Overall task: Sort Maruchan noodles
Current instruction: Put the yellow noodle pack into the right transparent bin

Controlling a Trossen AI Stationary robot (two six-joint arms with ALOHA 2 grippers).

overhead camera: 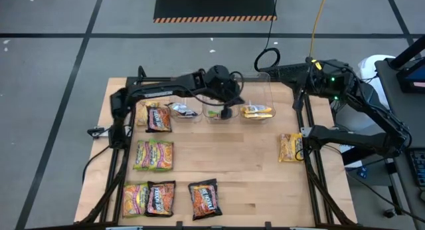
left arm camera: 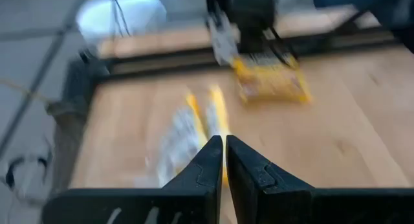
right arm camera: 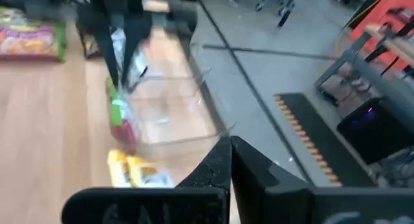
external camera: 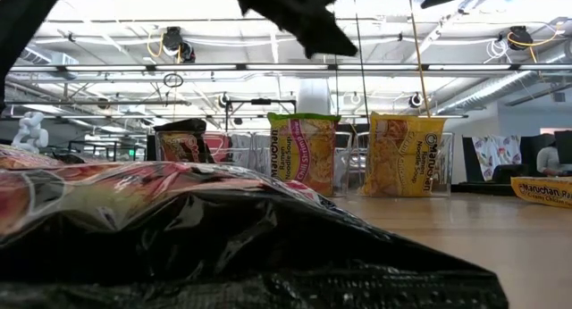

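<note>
Along your left edge of the table [overhead camera: 265, 183] the packets crowd together: a black-and-red packet [overhead camera: 159, 118] near the far left corner, a lime-green pair [overhead camera: 154, 155] below it, then a near row of a green packet [overhead camera: 135, 198], a black packet [overhead camera: 160, 197] and another black-and-red packet [overhead camera: 204, 197]. The right of the near half lies bare, so that is your open room.

At the far edge stand three clear bins in a row. The left bin [overhead camera: 184, 111] holds a silvery-white packet, the middle bin [overhead camera: 214, 112] a lime-green packet [external camera: 303, 151] standing upright, and the right bin [overhead camera: 259, 110] a yellow packet [overhead camera: 257, 111].

Your left arm reaches across from the left rail, its left gripper [overhead camera: 227, 112] hanging over the middle bin; the fingers [left arm camera: 208, 166] are almost together with only a thin slit, and they seem to hold nothing, though the wrist view is blurred.

A lone yellow packet [overhead camera: 289, 147] lies against the right rail. The right gripper [overhead camera: 305, 138] waits high up, well away from it, fingers [right arm camera: 218, 166] pressed closed and empty.
</note>
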